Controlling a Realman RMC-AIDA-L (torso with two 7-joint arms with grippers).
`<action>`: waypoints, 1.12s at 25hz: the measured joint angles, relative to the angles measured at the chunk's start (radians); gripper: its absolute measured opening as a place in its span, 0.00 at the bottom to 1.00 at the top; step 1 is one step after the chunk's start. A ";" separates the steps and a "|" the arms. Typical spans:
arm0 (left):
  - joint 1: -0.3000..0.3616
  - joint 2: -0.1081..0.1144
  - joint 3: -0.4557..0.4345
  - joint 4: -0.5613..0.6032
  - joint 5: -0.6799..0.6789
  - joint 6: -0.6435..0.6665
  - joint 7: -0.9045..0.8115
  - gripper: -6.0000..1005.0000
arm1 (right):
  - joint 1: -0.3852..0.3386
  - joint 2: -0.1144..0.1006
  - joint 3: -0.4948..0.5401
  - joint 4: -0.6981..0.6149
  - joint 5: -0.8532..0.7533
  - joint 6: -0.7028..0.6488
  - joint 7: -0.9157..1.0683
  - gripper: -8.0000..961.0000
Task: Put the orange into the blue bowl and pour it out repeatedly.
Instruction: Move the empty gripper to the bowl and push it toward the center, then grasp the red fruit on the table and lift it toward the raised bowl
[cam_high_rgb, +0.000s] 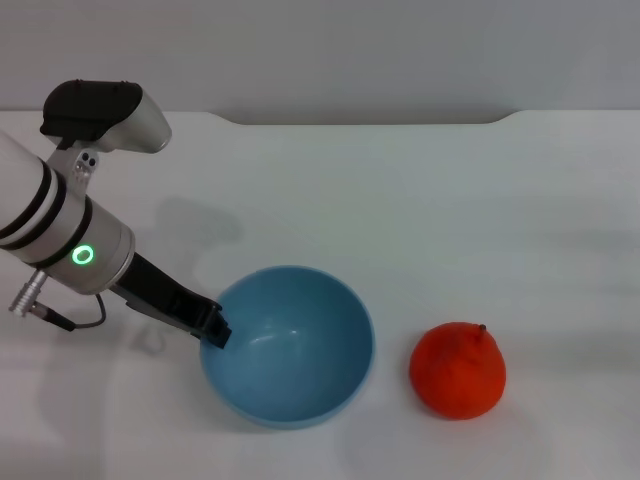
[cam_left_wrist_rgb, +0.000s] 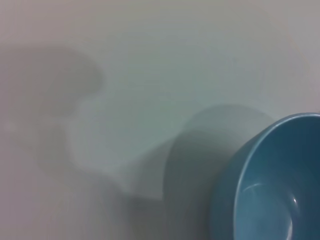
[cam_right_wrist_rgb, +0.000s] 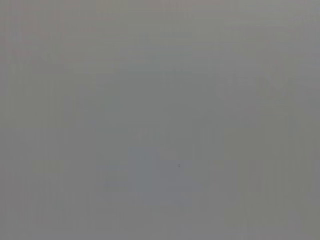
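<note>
The bright red-orange round orange (cam_high_rgb: 458, 369) with a small dark stem on top sits on the white worktop (cam_high_rgb: 420, 200). It is out in the open, not in anything. Nothing touches it.

Just beside the orange, on the robot's left side of it, is the round, deep, light-blue shiny bowl (cam_high_rgb: 288, 345). The two are close but there is a small gap of bare worktop between them. The bowl looks tipped a little, with its open side leaning toward the orange. Nothing is inside the bowl. In the left wrist view the bowl (cam_left_wrist_rgb: 270, 185) shows at one corner, with its grey shadow on the worktop beside it.

The left tool (cam_high_rgb: 212, 328) is at the bowl's rim, on the side away from the orange. Its dark fingers (cam_high_rgb: 216, 331) are closing at the edge of the bowl, not yet gripping it. The thick silver and black left arm (cam_high_rgb: 70, 230) with a green light ring reaches in from the left side of the head view.

The right tool is not in any view. The right wrist view shows only plain grey.
</note>
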 joint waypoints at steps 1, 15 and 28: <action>0.000 0.000 0.002 -0.001 -0.001 -0.006 0.000 0.32 | 0.001 0.000 -0.001 0.007 0.000 -0.005 0.007 0.50; 0.012 0.005 -0.028 0.006 -0.049 -0.069 -0.003 0.00 | 0.049 -0.012 -0.027 -0.044 -0.217 0.089 0.575 0.50; 0.023 0.005 -0.030 0.015 -0.044 -0.172 -0.041 0.00 | 0.071 -0.014 -0.349 -1.008 -1.127 -0.096 1.996 0.49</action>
